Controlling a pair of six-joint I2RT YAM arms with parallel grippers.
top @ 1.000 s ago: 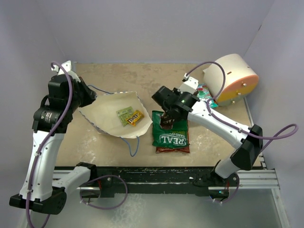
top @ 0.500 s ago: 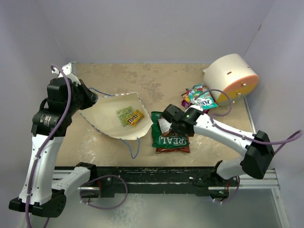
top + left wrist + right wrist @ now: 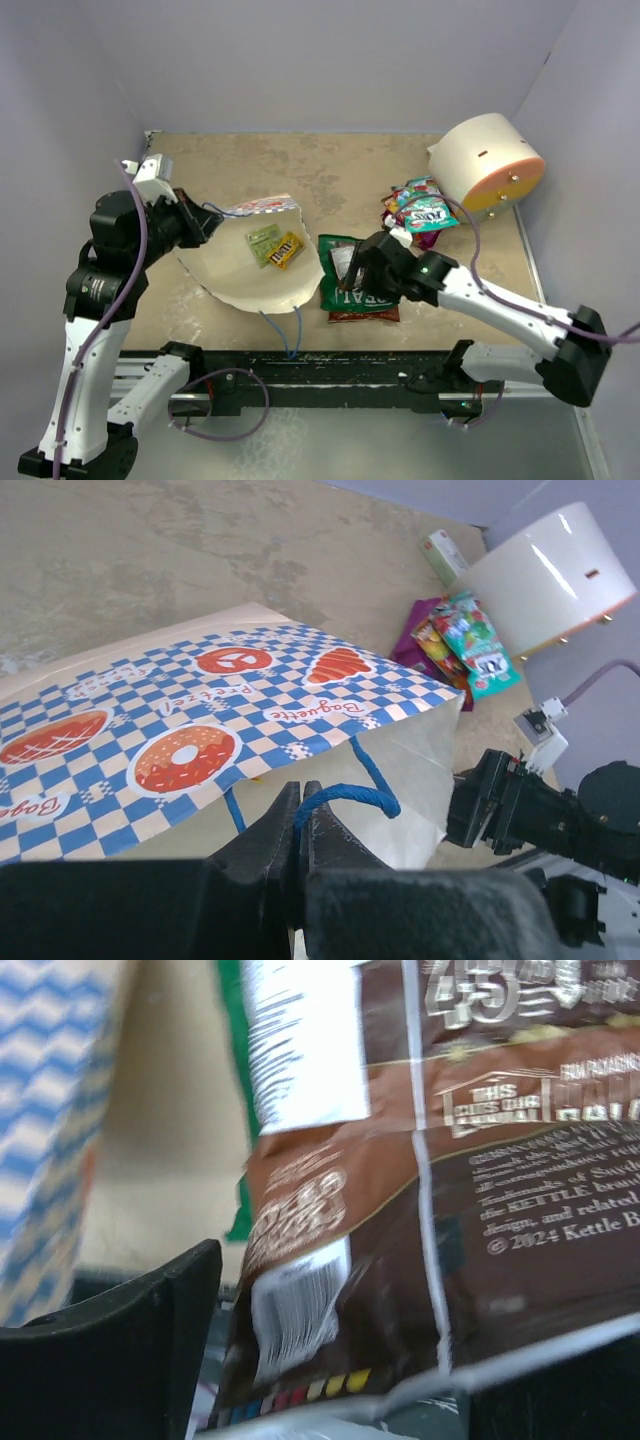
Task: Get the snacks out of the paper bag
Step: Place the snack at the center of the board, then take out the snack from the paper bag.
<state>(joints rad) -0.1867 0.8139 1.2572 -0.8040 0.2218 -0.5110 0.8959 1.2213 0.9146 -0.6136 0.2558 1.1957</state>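
Note:
The paper bag (image 3: 250, 282) lies open on its side at the left; its checkered outside (image 3: 200, 710) fills the left wrist view. My left gripper (image 3: 203, 222) is shut on the bag's blue string handle (image 3: 345, 798) and holds that edge up. Two small snacks, a green packet (image 3: 263, 239) and a yellow-orange bar (image 3: 286, 249), lie inside the bag. My right gripper (image 3: 352, 272) hovers low over the green "REAL" chip bag (image 3: 368, 297), jaws wide apart. A brown packet (image 3: 400, 1220) lies between the right fingers (image 3: 150, 1340), loose. A red bag edge (image 3: 362, 314) shows under the green one.
Teal, pink and purple candy bags (image 3: 420, 208) lie at the back right beside a cream cylinder with an orange face (image 3: 488, 165). A second blue handle (image 3: 282, 330) trails toward the black rail at the table's near edge (image 3: 330, 362).
My right gripper came down and toward the near edge and opened, letting go of the brown packet over the chip bag. The left arm shifted, tilting the paper bag's lifted edge.

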